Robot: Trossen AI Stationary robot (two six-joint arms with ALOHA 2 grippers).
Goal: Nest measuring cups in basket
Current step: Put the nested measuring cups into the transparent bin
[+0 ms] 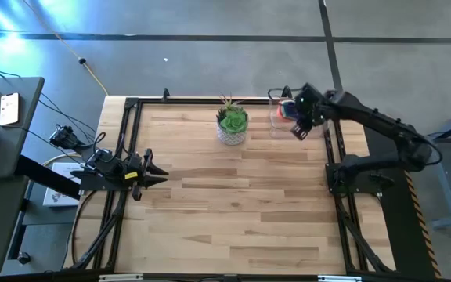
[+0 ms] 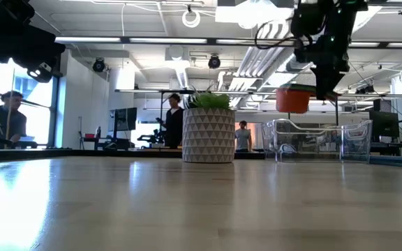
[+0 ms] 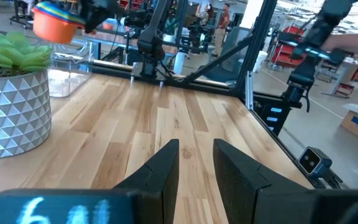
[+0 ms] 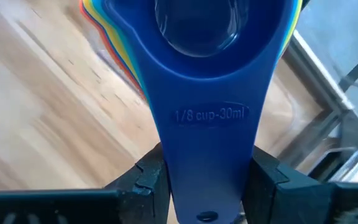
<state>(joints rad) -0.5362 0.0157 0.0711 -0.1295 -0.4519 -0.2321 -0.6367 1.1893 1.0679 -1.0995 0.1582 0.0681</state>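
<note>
The right end effector (image 4: 207,180) is clamped on the handle of the nested measuring cups (image 4: 207,74), holding them above the basket (image 2: 319,139). Only the low view shows that gap. The left end effector (image 3: 194,165), fingers apart, waits at the counter's (image 1: 233,204) left edge.

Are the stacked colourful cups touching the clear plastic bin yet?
Apart. In the low view the stacked plastic measuring cups, orange outermost, hang from the right end effector with open space above the rim of the clear rectangular plastic bin.
</note>
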